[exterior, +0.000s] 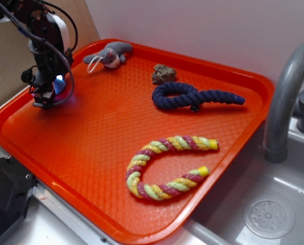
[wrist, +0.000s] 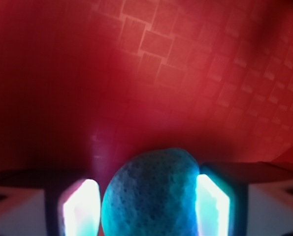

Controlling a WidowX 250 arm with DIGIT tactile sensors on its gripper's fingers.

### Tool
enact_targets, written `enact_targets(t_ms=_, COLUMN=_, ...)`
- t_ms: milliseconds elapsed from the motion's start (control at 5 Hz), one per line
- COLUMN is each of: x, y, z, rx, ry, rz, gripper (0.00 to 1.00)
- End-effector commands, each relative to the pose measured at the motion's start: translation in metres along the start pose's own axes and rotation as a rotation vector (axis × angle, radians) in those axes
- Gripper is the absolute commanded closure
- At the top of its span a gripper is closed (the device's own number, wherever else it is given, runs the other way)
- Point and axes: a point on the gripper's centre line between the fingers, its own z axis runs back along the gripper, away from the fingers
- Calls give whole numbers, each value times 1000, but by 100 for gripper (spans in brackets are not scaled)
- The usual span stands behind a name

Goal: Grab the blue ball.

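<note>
An orange tray (exterior: pixel 90 148) sits beside a sink (exterior: pixel 274 204), seen from above and to one side. At about ten o'clock on the tray, the robot's gripper (exterior: pixel 48 99) points down near the rim. A glimpse of light blue shows between its fingers there: the ball (exterior: pixel 60 84).

The wrist view looks down past the fingers (wrist: pixel 80 209). The ball (wrist: pixel 151 194) fills the gap between them, with a lit pad close on each side (thin dark slivers at the edges make it unclear whether both pads press on it yet). The jaws stand more than half open, about ball-width, with the ball between them; firm hold cannot be confirmed.

Elsewhere on the tray: a grey plush (exterior: pixel 110 54) at twelve o'clock, a brown lump (exterior: pixel 163 74) near one o'clock, a navy rope (exterior: pixel 192 96) at two o'clock, and a striped rope (exterior: pixel 164 166) curled at five o'clock, all well apart from the gripper.

The step in hand appears to be the grasp itself. The next move likely calls for closing fully onto the ball, then lifting straight up, gently, since a round knitted ball could squirt out sideways.
</note>
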Motion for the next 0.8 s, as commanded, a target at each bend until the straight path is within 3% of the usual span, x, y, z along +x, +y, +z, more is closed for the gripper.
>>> enact_targets(t_ms=0, x=5, y=8, z=10, rx=-10, ry=27, rz=26, gripper=100)
enact_targets(t_ms=200, x=4, y=12, z=16, rx=-16, ry=44, rz=48, gripper=100)
enact_targets(t_ms=400, x=-4, y=14, z=33, rx=-73, ry=50, rz=151, gripper=100)
enact_targets(t_ms=600, x=-8, y=-7, z=91, rx=-80, ry=-256, rz=430, gripper=100)
